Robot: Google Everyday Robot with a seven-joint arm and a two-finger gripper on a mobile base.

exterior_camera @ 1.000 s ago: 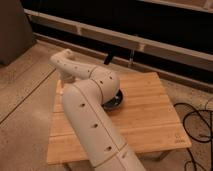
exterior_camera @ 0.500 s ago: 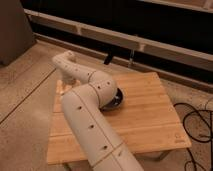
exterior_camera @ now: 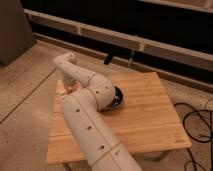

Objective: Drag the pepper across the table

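The thick white arm (exterior_camera: 92, 135) rises from the bottom edge and runs up over the left half of the table (exterior_camera: 145, 115), its dotted segments covering much of the near planks. Past its rounded elbow, a dark bowl (exterior_camera: 118, 96) peeks out on the right side of the arm, sitting on the wood near the middle of the top. Beyond the elbow the forearm bends back toward the far left corner, where the gripper (exterior_camera: 69, 88) points down at the table edge. Whether its fingers are spread or closed cannot be told. The pepper cannot be made out; the arm and wrist cover the corner around the gripper. Black cables (exterior_camera: 197, 125) lie on the floor to the right.
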